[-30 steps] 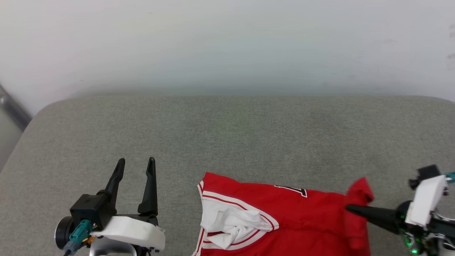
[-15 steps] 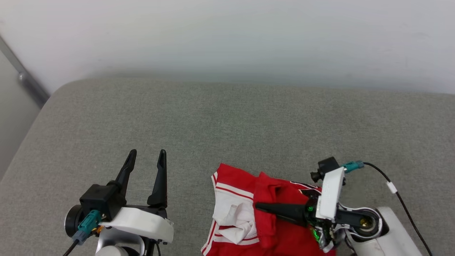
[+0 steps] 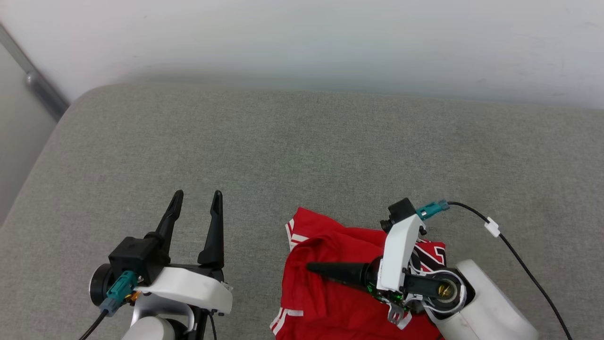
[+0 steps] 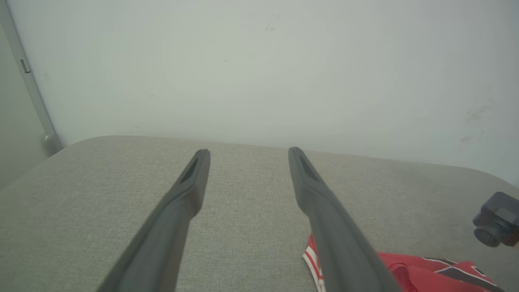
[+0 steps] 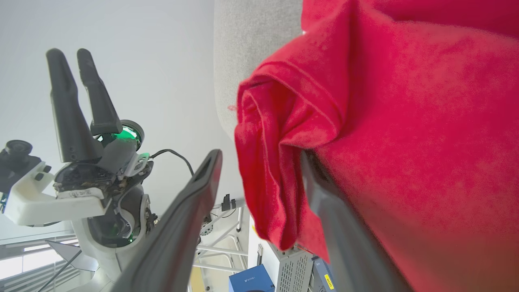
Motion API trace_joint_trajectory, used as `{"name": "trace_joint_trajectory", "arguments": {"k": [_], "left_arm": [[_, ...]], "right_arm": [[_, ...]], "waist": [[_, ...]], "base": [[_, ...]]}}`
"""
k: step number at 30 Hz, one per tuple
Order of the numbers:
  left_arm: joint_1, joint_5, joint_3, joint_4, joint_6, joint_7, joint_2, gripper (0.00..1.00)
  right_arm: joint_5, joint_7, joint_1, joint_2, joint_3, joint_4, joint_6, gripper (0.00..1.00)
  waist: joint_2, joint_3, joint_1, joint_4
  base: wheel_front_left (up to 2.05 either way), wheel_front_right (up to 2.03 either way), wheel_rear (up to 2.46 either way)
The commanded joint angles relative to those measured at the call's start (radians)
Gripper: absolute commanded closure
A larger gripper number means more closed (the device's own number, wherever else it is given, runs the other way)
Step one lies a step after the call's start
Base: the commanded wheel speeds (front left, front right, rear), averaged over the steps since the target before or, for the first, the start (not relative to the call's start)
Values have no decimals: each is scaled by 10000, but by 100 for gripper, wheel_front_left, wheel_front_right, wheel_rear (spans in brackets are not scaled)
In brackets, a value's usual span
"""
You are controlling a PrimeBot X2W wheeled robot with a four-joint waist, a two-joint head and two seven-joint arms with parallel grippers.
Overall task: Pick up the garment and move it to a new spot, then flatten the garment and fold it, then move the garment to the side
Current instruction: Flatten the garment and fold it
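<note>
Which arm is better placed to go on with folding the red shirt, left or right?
Likely right. The right gripper lies across the red shirt, jaws apart, a fold draped on one finger. The left gripper, also open, hovers beside the shirt over the grey cushion.

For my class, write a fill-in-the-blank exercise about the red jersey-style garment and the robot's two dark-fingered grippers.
1. The red jersey-style garment with striped trim lies bunched on a ___ fabric-covered surface.
2. The left gripper, beside the garment, has its jaws ___.
3. The right gripper reaches over the ___.
Missing words: grey; open; garment.
</note>
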Motion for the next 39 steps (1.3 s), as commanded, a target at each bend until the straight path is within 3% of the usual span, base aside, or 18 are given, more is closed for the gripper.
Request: {"name": "trace_joint_trajectory", "arguments": {"k": [1,6,12,21,29,39], "left_arm": [[-31,-63,2,62,-35,-80,-10,0],[43,-78,-25,164,-28,-59,45,0],[235,-106,43,163,85,-98,131,0],[645,-218,305,185,255,-272,252,0],[1082,-277,552,300,394,-453,325,0],[1365,-86,586,567,494,-609,379,0]], "right_arm": [[-106,-48,-255,-41,145,-227,0,0],[-931,-705,-369,-711,821,-1475,0,0],[-3305,-3114,-131,-2050,1092,-2413,0,0],[-6599,-5541,873,-3119,-644,-2062,0,0],[-9324,-7589,2423,-2552,-3373,-3245,0,0],[-11050,-8005,4247,-1396,-3916,-5589,-2,0]], "waist": [[0,-52,-1,-70],[0,-291,-1,-256],[0,-552,-1,-617],[0,-862,-1,-1225],[0,-1073,-1,-1625],[0,-1300,-1,-1555]], "base": [[0,0,0],[0,0,0],[0,0,0],[0,0,0],[0,0,0],[0,0,0]]}}
